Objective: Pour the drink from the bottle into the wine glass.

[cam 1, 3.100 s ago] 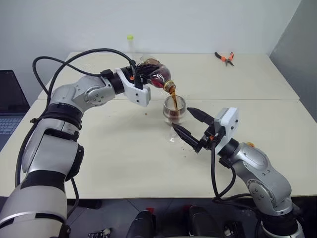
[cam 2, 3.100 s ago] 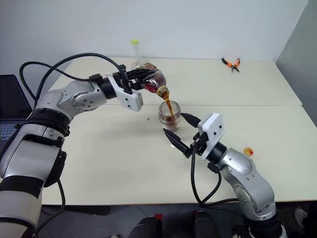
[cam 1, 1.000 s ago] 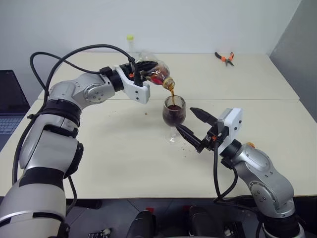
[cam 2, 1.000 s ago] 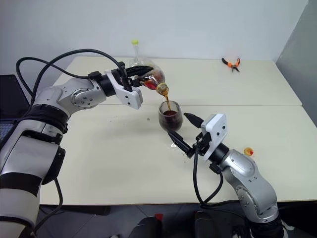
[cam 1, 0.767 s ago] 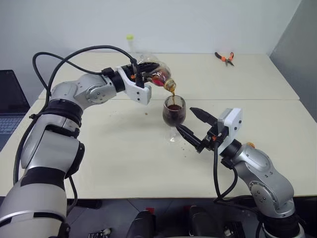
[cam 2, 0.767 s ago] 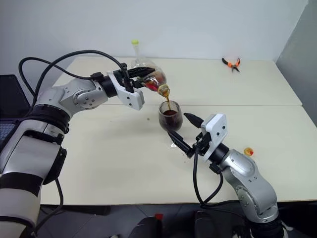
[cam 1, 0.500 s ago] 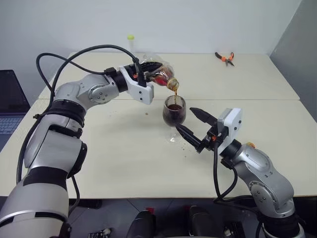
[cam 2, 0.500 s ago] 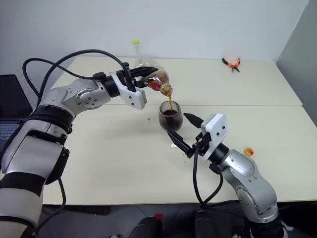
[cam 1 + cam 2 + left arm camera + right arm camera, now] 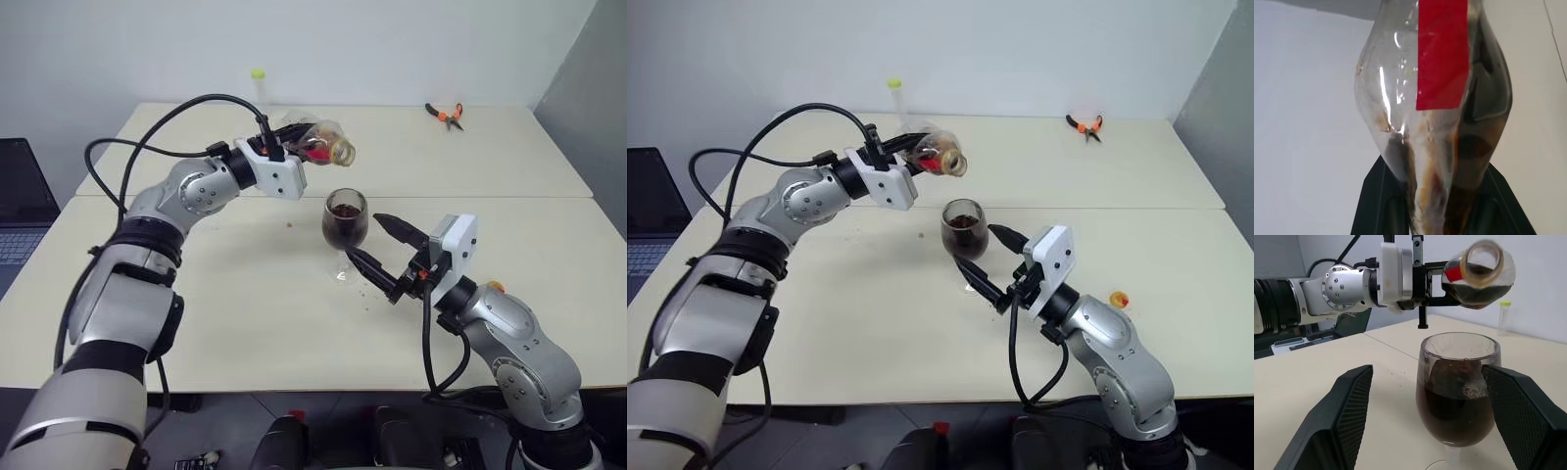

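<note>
Now your left pincer (image 9: 294, 155) is clamped tight on the small clear plastic bottle with the rounded body and red label band (image 9: 318, 149), holding it on its side in the air above the cream bench (image 9: 245, 294), behind the glass and a little to its left. The open mouth points sideways and slightly up, which I judge is why no stream leaves it; a pool of the dark brown, cola-like drink (image 9: 1476, 289) sits in the low side of the body, as your right wrist view shows. The clear stemmed wine glass with the round bowl (image 9: 345, 217) stands upright on the bench below and just to the right of that mouth, its bowl more than half full of the same dark liquid. Your right pincer (image 9: 384, 253) is spread wide, one black finger on each side of the glass at stem and lower bowl height, near it but apart from it; that reads as a guard against tipping, not a grip. By my reckoning the pour is largely done. A thin clear tube with a yellow-green top (image 9: 257, 86) and orange-handled pliers (image 9: 443, 114) lie at the far edge, well apart from the work.
</note>
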{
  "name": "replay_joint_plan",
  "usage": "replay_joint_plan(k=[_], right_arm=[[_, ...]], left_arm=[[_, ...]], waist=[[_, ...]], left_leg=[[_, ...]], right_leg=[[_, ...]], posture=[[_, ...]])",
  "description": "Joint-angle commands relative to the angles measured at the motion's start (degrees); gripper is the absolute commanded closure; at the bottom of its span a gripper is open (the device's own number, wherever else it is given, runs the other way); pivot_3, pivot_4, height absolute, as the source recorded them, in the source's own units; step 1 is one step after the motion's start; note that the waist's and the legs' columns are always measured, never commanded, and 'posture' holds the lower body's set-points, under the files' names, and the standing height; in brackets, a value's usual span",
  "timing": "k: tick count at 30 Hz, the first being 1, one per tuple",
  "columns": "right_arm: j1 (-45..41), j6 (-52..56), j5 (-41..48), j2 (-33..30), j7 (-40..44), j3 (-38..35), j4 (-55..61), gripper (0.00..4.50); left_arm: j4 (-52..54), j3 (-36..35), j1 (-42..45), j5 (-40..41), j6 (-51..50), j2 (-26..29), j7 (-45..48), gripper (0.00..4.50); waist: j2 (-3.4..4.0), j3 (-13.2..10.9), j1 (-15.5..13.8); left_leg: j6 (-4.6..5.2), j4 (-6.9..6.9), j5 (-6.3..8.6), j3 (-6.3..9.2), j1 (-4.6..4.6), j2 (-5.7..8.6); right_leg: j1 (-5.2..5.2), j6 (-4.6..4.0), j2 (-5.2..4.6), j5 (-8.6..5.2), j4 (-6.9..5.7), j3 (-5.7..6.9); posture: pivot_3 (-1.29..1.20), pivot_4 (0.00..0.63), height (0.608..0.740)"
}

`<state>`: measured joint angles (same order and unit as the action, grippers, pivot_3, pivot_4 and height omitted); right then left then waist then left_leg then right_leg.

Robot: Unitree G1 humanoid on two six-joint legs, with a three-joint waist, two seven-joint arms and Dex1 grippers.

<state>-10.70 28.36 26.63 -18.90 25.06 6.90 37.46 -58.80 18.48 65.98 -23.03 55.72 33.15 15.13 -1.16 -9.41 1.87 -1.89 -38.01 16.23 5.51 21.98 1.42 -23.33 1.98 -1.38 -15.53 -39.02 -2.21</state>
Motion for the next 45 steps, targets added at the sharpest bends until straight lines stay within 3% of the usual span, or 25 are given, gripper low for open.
replay_joint_plan(k=[1, 6, 17, 25, 34, 39, 45], right_arm=[[-0.90, -0.58, 1.28, -0.11, 0.89, -0.15, 2.61, 0.69], [-1.94, 0.89, 2.17, -1.57, 1.49, -0.76, 4.37, 0.69], [-7.58, 11.73, 9.32, -6.46, 0.47, -2.16, 8.21, 0.69], [-11.35, 15.29, 13.12, -10.46, 2.35, -3.74, 7.94, 0.69], [-12.17, 15.36, 13.70, -10.26, 2.17, -3.20, 7.88, 0.69], [-11.55, 15.00, 13.55, -10.08, 2.45, -2.77, 8.02, 0.69], [-9.07, 13.08, 12.92, -10.41, 3.41, -3.32, 8.74, 0.69]], left_arm=[[5.39, -6.40, -2.24, 11.51, -6.50, -1.93, 5.79, 3.76], [15.39, -15.09, -10.30, 24.81, -24.28, -5.05, 10.07, 3.82], [26.90, -27.41, -28.52, 32.22, -48.11, -10.16, -1.42, 3.82], [20.79, -32.14, -29.48, 33.89, -48.28, -12.60, -4.33, 3.82], [10.45, -33.99, -26.57, 32.98, -43.34, -12.29, -6.92, 3.82], [8.17, -34.52, -26.10, 34.01, -41.28, -13.09, -5.34, 2.12], [18.38, -33.68, -32.34, 33.57, -42.87, -13.50, -3.92, 0.15]], waist=[[0.00, 0.00, 0.01], [0.02, 0.01, 0.48], [-0.03, 0.05, 0.32], [-0.17, 0.14, -0.31], [-0.20, 0.17, -0.26], [-0.19, 0.19, -0.23], [-0.20, 0.19, -0.14]], left_leg=[[0.00, -0.01, 0.00, 0.01, 0.01, 0.00], [-0.03, -0.02, -0.02, 0.03, -0.01, -0.08], [-0.05, -0.03, -0.03, 0.14, -0.01, -0.07], [-0.02, -0.07, -0.01, 0.10, 0.01, 0.02], [0.01, -0.04, 0.01, 0.09, -0.03, 0.00], [0.01, -0.03, 0.01, 0.08, -0.04, 0.00], [0.01, -0.02, 0.00, 0.09, -0.03, -0.01]], right_leg=[[0.00, 0.00, 0.00, 0.00, -0.01, 0.00], [-0.01, -0.01, 0.02, 0.00, -0.03, 0.00], [0.00, -0.01, 0.00, 0.01, -0.03, 0.03], [0.03, -0.01, -0.11, 0.01, 0.01, 0.02], [0.04, -0.01, -0.11, 0.01, 0.00, 0.03], [0.04, -0.01, -0.10, 0.01, 0.00, 0.02], [0.04, -0.01, -0.11, 0.01, 0.00, 0.02]], posture=[[0.00, 0.150, 0.740], [0.00, 0.150, 0.740], [0.00, 0.150, 0.740], [0.00, 0.150, 0.740], [0.00, 0.150, 0.740], [0.00, 0.150, 0.740], [0.00, 0.150, 0.740]])
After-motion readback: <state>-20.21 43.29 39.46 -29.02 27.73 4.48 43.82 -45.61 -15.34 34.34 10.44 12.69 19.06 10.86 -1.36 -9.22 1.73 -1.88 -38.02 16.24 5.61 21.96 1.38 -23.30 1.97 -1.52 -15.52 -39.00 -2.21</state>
